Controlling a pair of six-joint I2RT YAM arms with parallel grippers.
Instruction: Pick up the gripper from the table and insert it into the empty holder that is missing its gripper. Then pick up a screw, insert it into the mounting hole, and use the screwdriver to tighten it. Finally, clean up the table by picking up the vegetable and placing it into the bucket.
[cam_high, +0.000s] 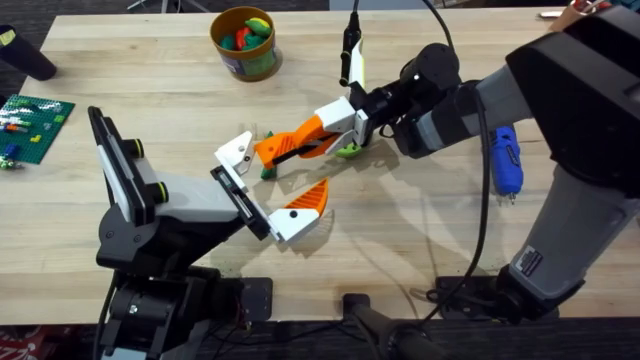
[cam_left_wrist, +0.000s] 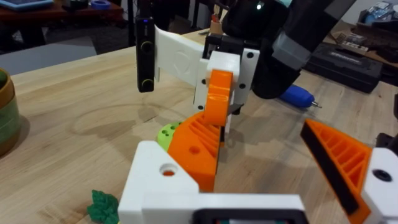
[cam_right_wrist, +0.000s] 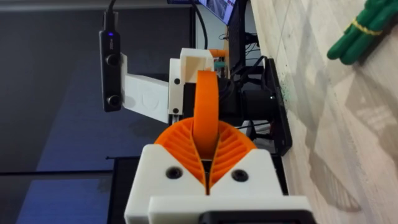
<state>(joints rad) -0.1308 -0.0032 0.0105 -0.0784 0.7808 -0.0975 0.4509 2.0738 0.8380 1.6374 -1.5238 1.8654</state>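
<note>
Left pincer (cam_high: 268, 188) gapes released beside the holder (cam_high: 238, 152), where the right pincer (cam_high: 300, 143) grasps the gripper (cam_high: 285, 148).

We see a light wooden desk (cam_high: 420, 240). On it: bucket (cam_high: 244, 42) w/ yellow rim at the far edge, blue screwdriver (cam_high: 505, 158) on the right, green brick plate (cam_high: 30, 125) at far left, small green vegetable (cam_left_wrist: 102, 206) near the middle.
</note>
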